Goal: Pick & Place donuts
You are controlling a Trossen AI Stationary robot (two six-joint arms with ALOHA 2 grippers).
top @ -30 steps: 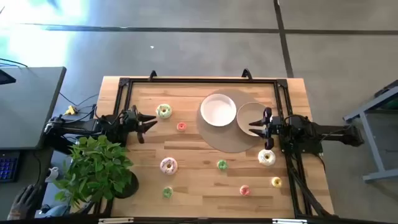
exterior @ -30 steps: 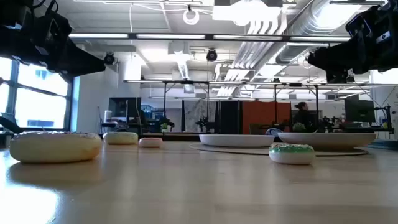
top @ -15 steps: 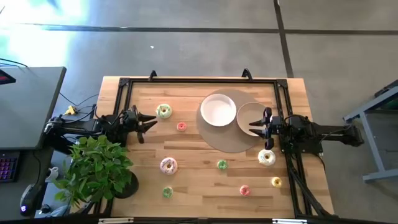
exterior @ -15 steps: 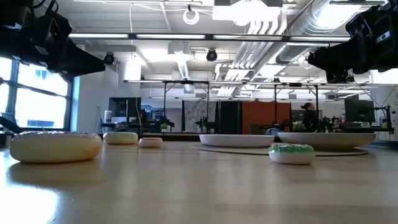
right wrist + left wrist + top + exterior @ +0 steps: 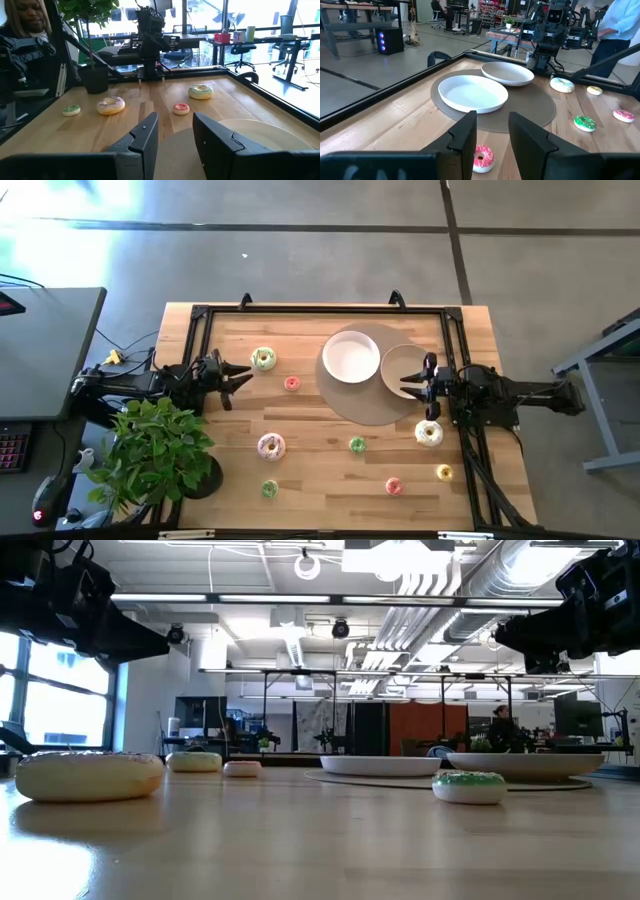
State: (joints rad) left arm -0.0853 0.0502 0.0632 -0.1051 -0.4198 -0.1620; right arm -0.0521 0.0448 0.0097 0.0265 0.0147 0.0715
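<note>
left gripper [image 5: 243,374] empty with fingers parted, green-iced donut [image 5: 264,359] just beyond its tips, small red donut [image 5: 291,383] close ahead, right gripper [image 5: 412,379] parted and empty over the beige plate [image 5: 398,360], white donut [image 5: 429,433] beside its wrist, white plate [image 5: 351,356] further ahead

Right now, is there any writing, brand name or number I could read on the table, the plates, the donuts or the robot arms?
None can be read.
White plate: plain, no print.
Tan plate: plain.
Donuts, such as the pink one: icing only, no lettering.
Left tool and right tool: dark, no label legible.
Bottles on a far desk: any labels too small to read.
</note>
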